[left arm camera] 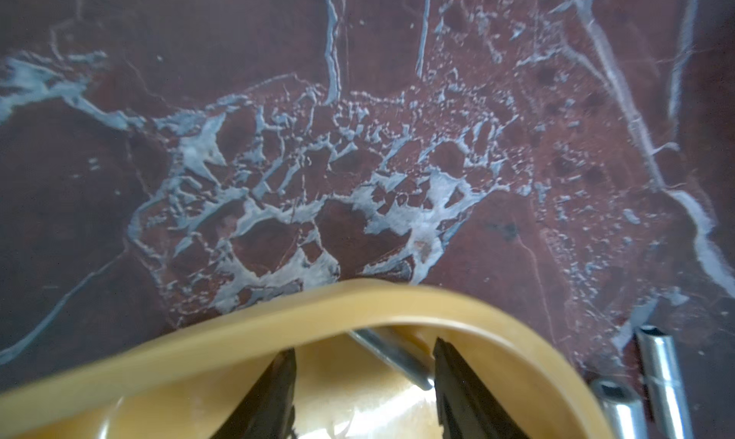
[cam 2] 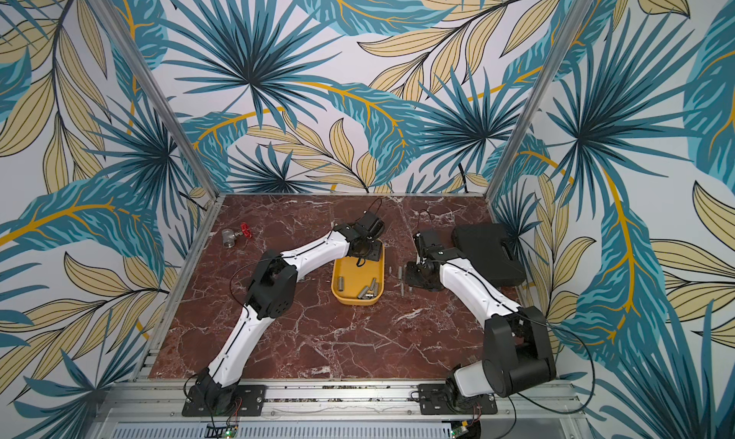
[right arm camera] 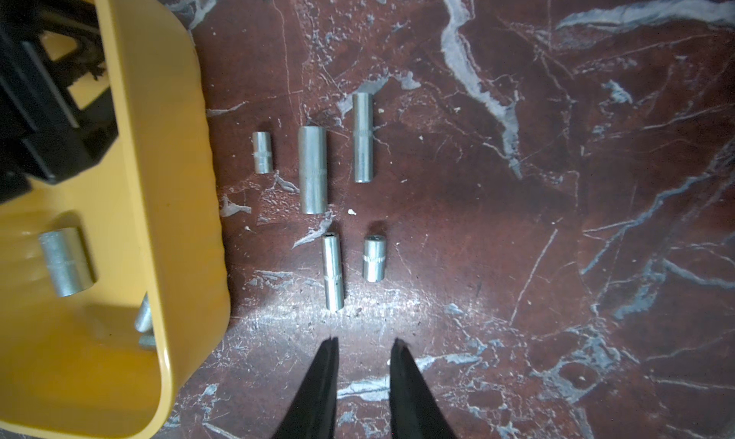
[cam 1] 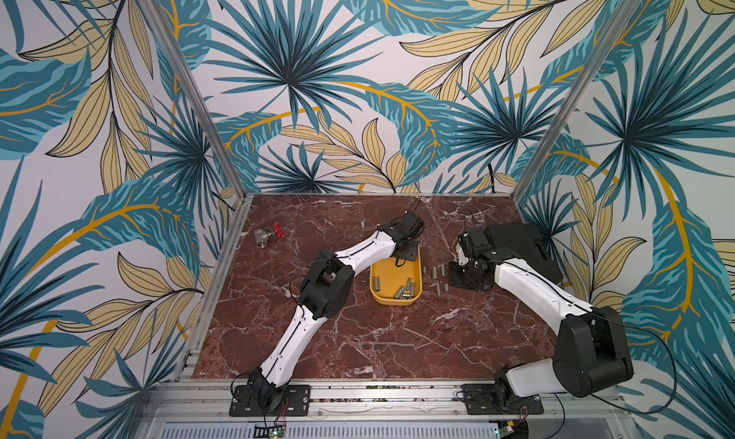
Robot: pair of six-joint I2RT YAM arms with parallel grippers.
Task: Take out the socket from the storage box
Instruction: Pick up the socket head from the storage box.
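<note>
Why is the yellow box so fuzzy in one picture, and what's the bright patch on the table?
Left wrist view: the storage box rim is blurred, likely too close to the lens. Right wrist view: the sockets look sharp; the bright patch is light glaring off the table.

yellow storage box (cam 1: 391, 280), steel sockets (cam 1: 405, 292) inside

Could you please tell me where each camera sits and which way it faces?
Both top views: high behind the robot, looking down at the table; left arm and right arm show.
Left wrist: above one end of the yellow box, looking over its rim; left pincer tips show.
Right wrist: beside the box, looking down at five sockets; right pincer tips show.
Shared: both wrists see the box.
</note>
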